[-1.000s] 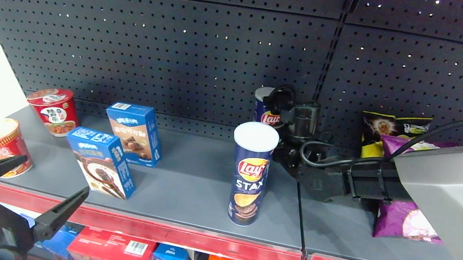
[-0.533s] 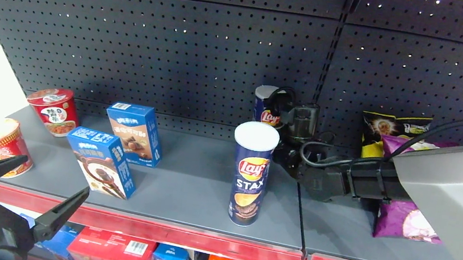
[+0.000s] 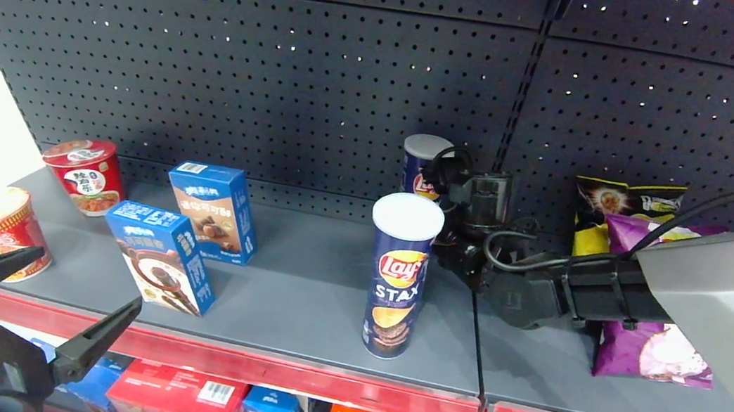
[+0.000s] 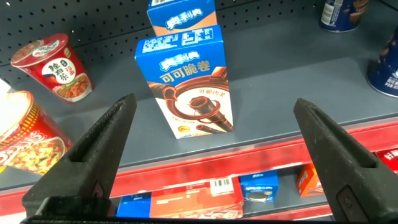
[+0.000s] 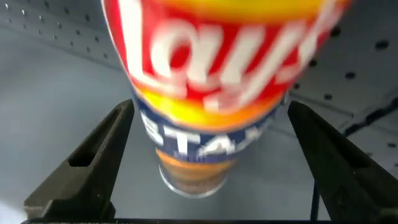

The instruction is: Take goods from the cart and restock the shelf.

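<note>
Looking from the head view first: the front can (image 3: 398, 274) stands upright on the grey shelf (image 3: 298, 296), close to its red lip. The rear can (image 3: 421, 163), same kind of chip tube, is straight behind the front can, back by the pegboard wall. The right gripper (image 3: 446, 187) is at that rear can, behind the front can and a bit to its right. Two blue boxes (image 3: 160, 255) sit well left of the front can, with two red noodle cups (image 3: 86, 175) further left again. Purple and yellow chip bags (image 3: 647, 342) lie well to the front can's right. The left gripper (image 3: 89, 277) hangs low, left of the front can, just off the shelf lip, fingers spread wide with nothing in them.

Left wrist view: the left gripper (image 4: 214, 102) is spread wide and bare, facing the nearer blue box (image 4: 189, 81). The front can (image 4: 384, 65) is just at the picture's edge.

Right wrist view: the rear can (image 5: 217, 87) stands upright on the shelf, between the right gripper (image 5: 210, 107) fingers. They're spread apart with gaps either side, so it's let go, not clamped.
</note>
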Controlling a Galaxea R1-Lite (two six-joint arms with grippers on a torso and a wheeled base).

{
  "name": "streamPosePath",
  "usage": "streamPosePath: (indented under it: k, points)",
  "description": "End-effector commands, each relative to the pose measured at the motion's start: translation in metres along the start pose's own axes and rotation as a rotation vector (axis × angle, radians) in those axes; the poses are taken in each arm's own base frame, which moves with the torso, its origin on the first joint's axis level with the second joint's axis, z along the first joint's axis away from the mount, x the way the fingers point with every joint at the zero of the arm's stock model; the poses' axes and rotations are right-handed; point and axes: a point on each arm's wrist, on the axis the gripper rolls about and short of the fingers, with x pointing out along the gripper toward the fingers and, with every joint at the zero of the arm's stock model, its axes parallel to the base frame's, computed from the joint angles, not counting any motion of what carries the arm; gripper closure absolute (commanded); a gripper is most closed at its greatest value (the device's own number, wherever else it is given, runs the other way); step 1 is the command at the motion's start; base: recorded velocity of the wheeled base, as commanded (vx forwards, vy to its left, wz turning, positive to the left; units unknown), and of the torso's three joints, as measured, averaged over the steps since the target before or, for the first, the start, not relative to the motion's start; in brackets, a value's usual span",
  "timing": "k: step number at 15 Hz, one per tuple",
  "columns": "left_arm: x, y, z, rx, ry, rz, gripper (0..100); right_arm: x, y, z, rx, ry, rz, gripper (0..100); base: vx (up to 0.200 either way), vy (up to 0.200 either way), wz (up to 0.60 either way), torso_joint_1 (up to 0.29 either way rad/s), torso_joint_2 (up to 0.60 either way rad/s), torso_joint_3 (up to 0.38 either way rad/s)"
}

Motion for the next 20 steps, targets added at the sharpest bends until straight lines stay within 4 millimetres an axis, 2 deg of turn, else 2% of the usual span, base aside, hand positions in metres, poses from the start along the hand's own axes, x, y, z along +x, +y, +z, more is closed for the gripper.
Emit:
streamPosePath:
  k: [1,5,9,14,20]
  points:
    - [0.000,0.000,0.000,0.000,0.001,0.000,0,-0.013,-0.003,0.004,-0.003,0.005,0.001,0,0.000,0.000,0.00,0.000,0.00,0.000]
    - [0.000,0.000,0.001,-0.001,-0.002,0.000,0,-0.023,-0.006,0.011,-0.001,-0.001,-0.023,0,0.000,0.000,0.00,0.000,0.00,0.000]
    - [0.000,0.000,0.001,-0.001,-0.002,0.000,0,-0.050,-0.011,0.006,-0.021,0.043,-0.015,0,0.000,0.000,0.00,0.000,0.00,0.000]
    - [0.000,0.000,-0.001,0.000,0.001,0.001,0,-0.073,-0.019,0.012,-0.022,0.046,-0.017,0,0.000,0.000,0.00,0.000,0.00,0.000]
    - [0.001,-0.001,-0.001,0.001,0.008,-0.005,0,-0.105,-0.039,0.013,-0.028,0.061,-0.071,0,0.000,0.000,0.00,0.000,0.00,0.000]
